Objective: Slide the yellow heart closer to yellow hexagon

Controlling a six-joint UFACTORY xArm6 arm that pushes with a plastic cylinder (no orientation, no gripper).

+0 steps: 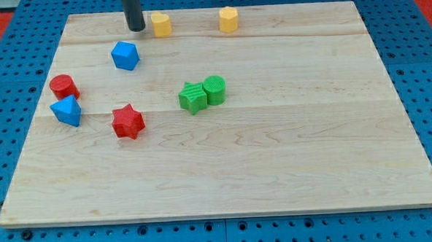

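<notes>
A pale wooden worktop [277, 177] fills the view, lying on a blue pegboard surface [2, 72]. Nearest the worktop's left edge, about halfway up, sits a red cylinder [64, 87], with a blue block [66, 111], roughly pyramid-shaped, touching or nearly touching it just below. A little further right lies a red star [128, 122]. Above it, toward the top edge, is a blue block [125, 55] with several facets.

The end effector is a plain dark rod with nothing to open, close or hold; my tip [136, 28] rests near the top edge, left of centre. Just to its right, close but possibly not touching, stands the yellow heart [161, 24]. Along the same top edge, well apart to the right, near the middle, stands the yellow hexagon [228, 20].

Near the worktop's centre, a green star-like block [192, 97] and a green cylinder [214, 89] sit pressed together, the cylinder on the right.
</notes>
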